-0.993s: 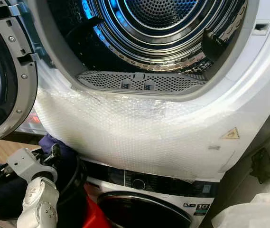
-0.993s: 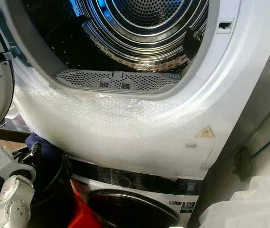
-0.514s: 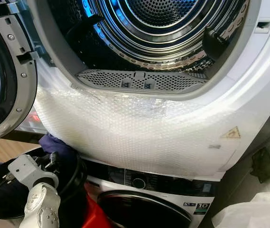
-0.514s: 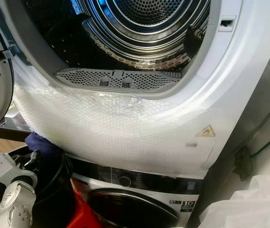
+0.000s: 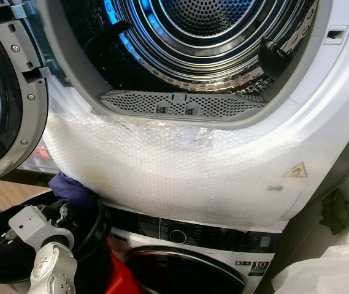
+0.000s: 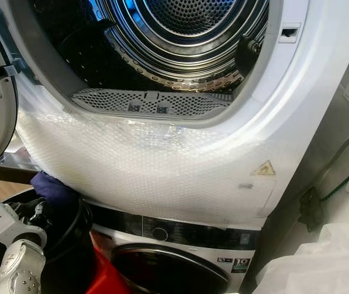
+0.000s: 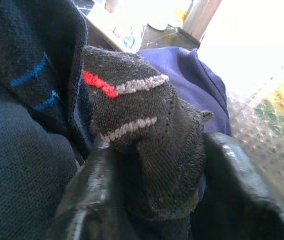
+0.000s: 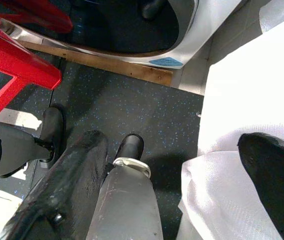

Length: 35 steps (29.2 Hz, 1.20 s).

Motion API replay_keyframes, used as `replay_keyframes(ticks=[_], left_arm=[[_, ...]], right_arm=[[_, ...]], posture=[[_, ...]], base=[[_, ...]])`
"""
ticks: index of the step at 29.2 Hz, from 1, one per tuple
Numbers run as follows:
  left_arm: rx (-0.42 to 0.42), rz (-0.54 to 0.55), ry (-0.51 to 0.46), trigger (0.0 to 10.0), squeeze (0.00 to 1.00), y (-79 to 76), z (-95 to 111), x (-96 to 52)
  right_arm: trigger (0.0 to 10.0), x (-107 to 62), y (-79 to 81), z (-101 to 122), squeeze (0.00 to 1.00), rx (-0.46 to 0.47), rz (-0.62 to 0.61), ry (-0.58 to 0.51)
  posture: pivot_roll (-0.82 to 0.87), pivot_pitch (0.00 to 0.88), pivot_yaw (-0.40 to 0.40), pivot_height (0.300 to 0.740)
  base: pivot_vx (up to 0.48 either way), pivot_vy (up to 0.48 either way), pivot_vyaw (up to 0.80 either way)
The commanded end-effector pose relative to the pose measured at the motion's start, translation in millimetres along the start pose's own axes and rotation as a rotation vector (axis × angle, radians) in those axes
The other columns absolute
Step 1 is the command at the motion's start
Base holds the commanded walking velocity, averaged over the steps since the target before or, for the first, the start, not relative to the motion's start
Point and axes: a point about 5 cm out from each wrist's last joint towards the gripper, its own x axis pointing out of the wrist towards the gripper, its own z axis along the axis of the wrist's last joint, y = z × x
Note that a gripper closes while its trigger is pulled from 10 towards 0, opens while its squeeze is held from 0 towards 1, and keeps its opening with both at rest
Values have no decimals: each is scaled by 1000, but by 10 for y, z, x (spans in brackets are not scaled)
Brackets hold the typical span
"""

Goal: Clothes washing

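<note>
Sank a little lower over the last second, the left gripper (image 7: pixel 146 200), down among the dark clothes below the open upper drum (image 5: pixel 205 37), fingers clamped on a dark grey knitted sock with red and pale grey stripes (image 7: pixel 146 130) — probably the pick-up made, the lift to that drum not yet begun. Hung idle over the speckled floor (image 8: pixel 132 100), the right gripper (image 8: pixel 181 190), fingers spread apart. Counted: two stacked white front-loading machines, one sock in the grip, one purple garment (image 5: pixel 70 187) just beside it.
</note>
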Motion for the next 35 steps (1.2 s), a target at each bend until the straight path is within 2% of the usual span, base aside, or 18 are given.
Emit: replay_keyframes(ticks=[1,10,12,19,28,32,33,35], left_arm=[[17,21,-22,0,0,43,30,10],[14,19,-43,0,0,36,66,24],[19,25,-44,0,0,48,61,20],[43,64,-41,0,0,126,37,18],[53,47,-72,0,0,98,81,35],[124,-63,-150,0,0,9,159,-39],[149,-83,-185,0,0,-1,188,-95],[174,-92,-204,0,0,-2,200,-135]], right_arm=[[10000,-3,57,-37,0,-6,17,10],[10000,-5,85,-62,0,-12,24,16],[10000,-6,46,-68,0,-41,14,14],[10000,-7,-4,-93,0,-33,4,22],[10000,-10,76,-108,0,-23,20,25],[10000,-11,93,-119,0,-23,30,28],[10000,-11,93,-122,0,-20,30,28],[10000,-12,92,-126,0,-19,30,28]], posture=[[149,0,73,740],[146,0,73,740],[147,0,76,740],[132,0,79,740],[131,0,84,740],[133,0,86,740],[132,0,88,740],[134,0,89,740]], base=[[0,0,0],[0,0,0],[0,0,0],[0,0,0],[0,0,0],[0,0,0],[0,0,0],[0,0,0]])
